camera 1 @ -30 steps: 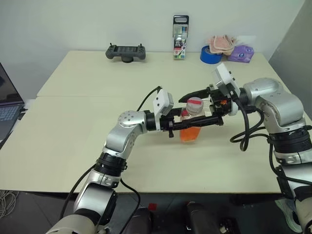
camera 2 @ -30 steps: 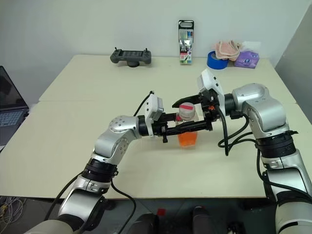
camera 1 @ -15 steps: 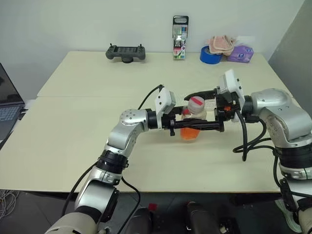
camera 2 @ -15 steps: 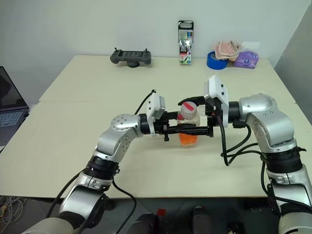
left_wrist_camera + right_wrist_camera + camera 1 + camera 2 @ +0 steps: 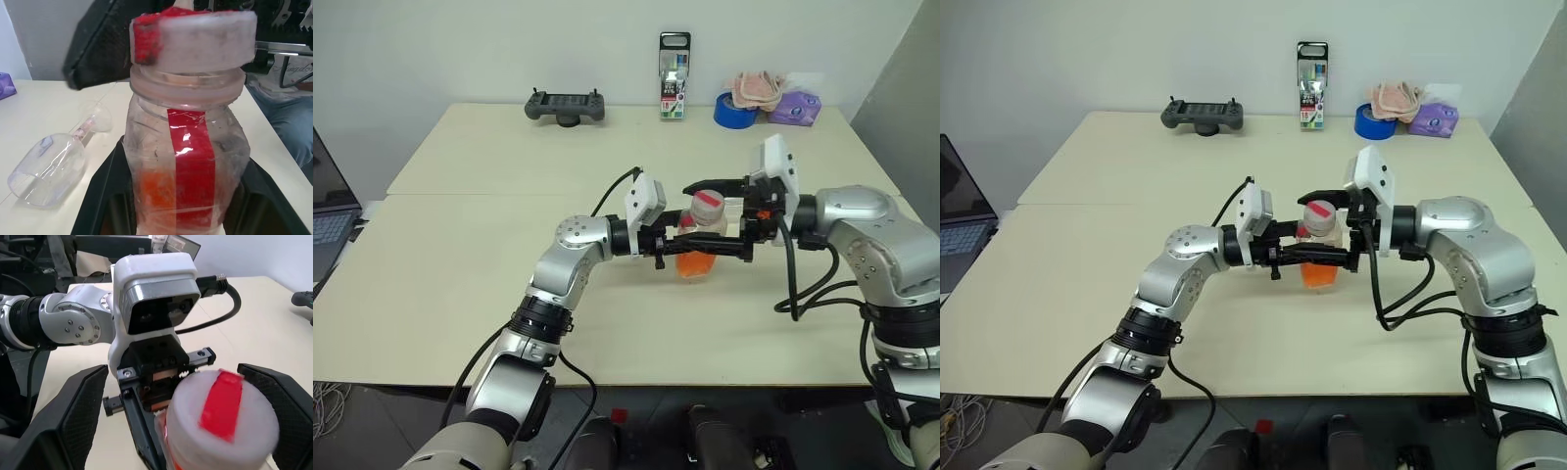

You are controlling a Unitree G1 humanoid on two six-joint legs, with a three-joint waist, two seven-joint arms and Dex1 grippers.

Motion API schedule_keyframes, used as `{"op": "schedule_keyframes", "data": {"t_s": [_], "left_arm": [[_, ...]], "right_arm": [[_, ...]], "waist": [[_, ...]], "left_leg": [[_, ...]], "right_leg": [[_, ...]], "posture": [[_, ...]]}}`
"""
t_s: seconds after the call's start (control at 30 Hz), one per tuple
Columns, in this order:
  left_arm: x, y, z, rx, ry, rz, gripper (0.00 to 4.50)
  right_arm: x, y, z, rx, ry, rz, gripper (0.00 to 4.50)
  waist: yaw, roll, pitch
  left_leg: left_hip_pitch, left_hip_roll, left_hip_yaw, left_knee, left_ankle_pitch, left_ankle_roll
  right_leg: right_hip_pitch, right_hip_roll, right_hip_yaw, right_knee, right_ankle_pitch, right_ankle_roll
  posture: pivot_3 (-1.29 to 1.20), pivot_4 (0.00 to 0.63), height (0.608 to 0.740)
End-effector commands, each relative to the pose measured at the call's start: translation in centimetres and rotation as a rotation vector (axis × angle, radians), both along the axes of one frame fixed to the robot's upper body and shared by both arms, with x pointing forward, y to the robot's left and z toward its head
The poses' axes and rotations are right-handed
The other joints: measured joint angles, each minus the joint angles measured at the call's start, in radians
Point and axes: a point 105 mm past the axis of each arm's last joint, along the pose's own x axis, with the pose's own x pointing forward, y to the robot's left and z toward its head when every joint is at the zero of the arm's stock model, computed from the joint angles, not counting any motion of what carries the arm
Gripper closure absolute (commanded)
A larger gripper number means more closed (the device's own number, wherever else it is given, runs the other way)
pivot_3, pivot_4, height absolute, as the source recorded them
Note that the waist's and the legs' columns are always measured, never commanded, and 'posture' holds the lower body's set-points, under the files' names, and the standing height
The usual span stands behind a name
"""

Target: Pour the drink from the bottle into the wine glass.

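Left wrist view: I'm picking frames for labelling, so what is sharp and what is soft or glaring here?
In the left wrist view the clear plastic bottle with red stripe is sharp, with small glare patches on the stripe; the clear wine glass lying on its side behind it looks softer.

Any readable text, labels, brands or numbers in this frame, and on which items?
None can be read.
Marker pack at the table's far edge: printing on its label, too small to read.
Bottle held in the left gripper: plain red tape strip, no lettering.
Purple packet: no legible print.
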Motion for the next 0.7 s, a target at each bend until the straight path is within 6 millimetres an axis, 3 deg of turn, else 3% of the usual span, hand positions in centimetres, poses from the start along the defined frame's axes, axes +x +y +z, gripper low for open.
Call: {"op": "schedule_keyframes", "data": {"t_s": [0.03,0.23,0.5,0.7], "left_arm": [[-0.1,0.0,1.9,-0.039,-0.068,-0.003,2.84],[0.1,0.1,1.9,-0.039,-0.068,0.006,2.84],[0.4,0.2,1.8,-0.04,-0.07,0.017,2.84],[0.5,0.2,2.2,-0.047,-0.078,0.02,2.84]], "right_arm": [[0.3,-0.1,1.3,-0.005,-0.077,-0.026,0.0],[0.5,-1.4,2.1,0.006,-0.047,-0.08,0.0],[-1.4,-2.2,2.6,0.009,-0.001,-0.09,0.0],[-2.0,-2.3,2.8,0.091,0.009,-0.263,0.0]], "waist": [[0.001,0.0,0.0],[0.001,0.0,0.0],[0.001,0.0,0.0],[0.001,0.0,0.0]], "left_leg": [[0.0,0.0,0.0,0.0,0.0,0.0],[0.0,0.0,0.0,0.0,0.0,0.0],[0.0,0.0,0.0,0.0,0.0,0.0],[0.0,0.0,0.0,0.0,0.0,0.0]], "right_leg": [[0.0,0.0,0.0,0.0,0.0,0.0],[0.0,0.0,0.0,0.0,0.0,0.0],[0.0,0.0,0.0,0.0,0.0,0.0],[0.0,0.0,0.0,0.0,0.0,0.0]], "posture": [[0.0,0.15,0.74],[0.0,0.15,0.74],[0.0,0.15,0.74],[0.0,0.15,0.74]]}}
